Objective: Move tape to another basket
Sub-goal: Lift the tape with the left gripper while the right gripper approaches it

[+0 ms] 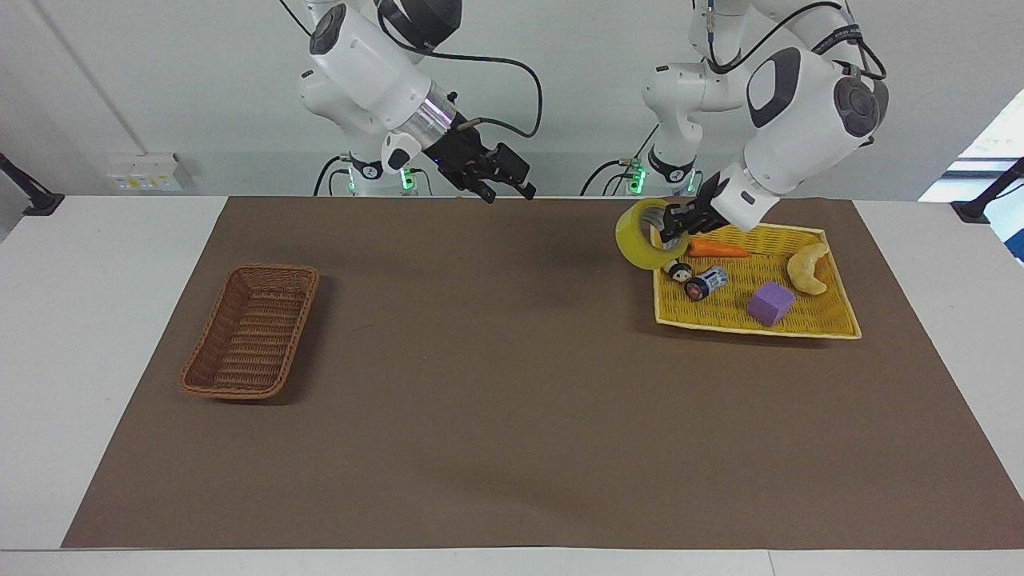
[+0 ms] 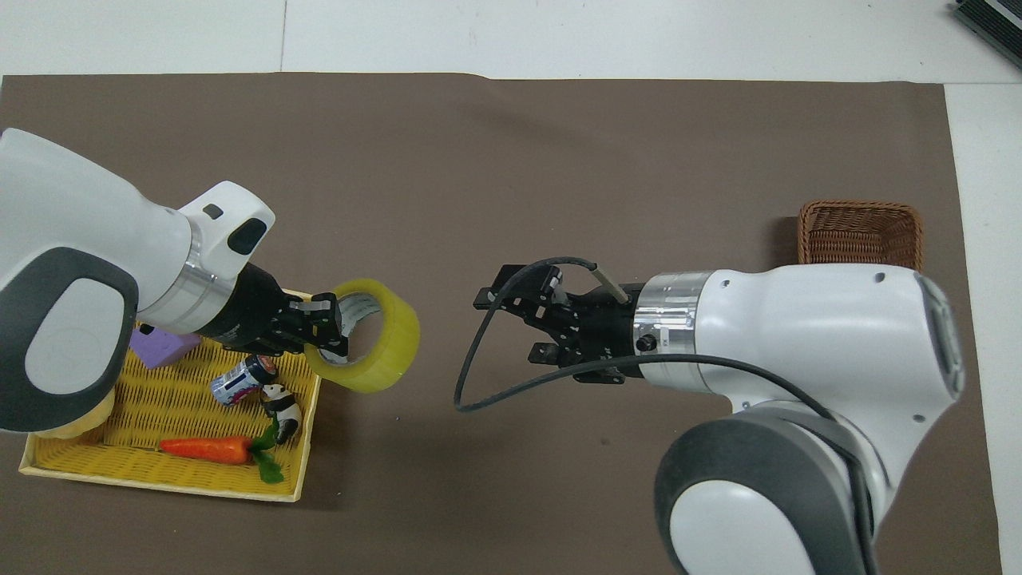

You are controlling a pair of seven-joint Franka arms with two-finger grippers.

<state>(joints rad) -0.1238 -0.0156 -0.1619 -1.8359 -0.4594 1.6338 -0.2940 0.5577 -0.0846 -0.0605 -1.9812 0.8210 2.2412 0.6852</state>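
Read the overhead view as a clock face, with 12 o'clock pointing away from the robots.

The right gripper (image 1: 512, 182) hangs in the air over the middle of the brown mat (image 1: 480, 400). Its fingers are spread wide, hold nothing, and point toward 9 o'clock.

The yellow tray (image 1: 832, 324) lies at about 8 o'clock. Along its 6 o'clock edge is a toy carrot (image 1: 718, 250). A panda figure (image 1: 680, 272) and a small can (image 1: 706, 283) lie toward its 3 o'clock side. A pale crescent toy (image 1: 808, 268) is at its 9 o'clock side and a purple block (image 1: 770, 303) near its 12 o'clock edge.

The left gripper (image 1: 668, 232) is raised over the 3 o'clock rim of the tray. It is clamped tight on the wall of the tape (image 1: 636, 240), with one finger inside the ring and the other outside. The tape is up in the air and tilted, and it sits over the tray's rim and the mat just beside it. Its open side faces the right gripper, and the two are apart.

Farthest from the robots, the basket (image 1: 308, 276) stands at about 3 o'clock on the mat, well apart from the tape. Nothing is visible inside it.
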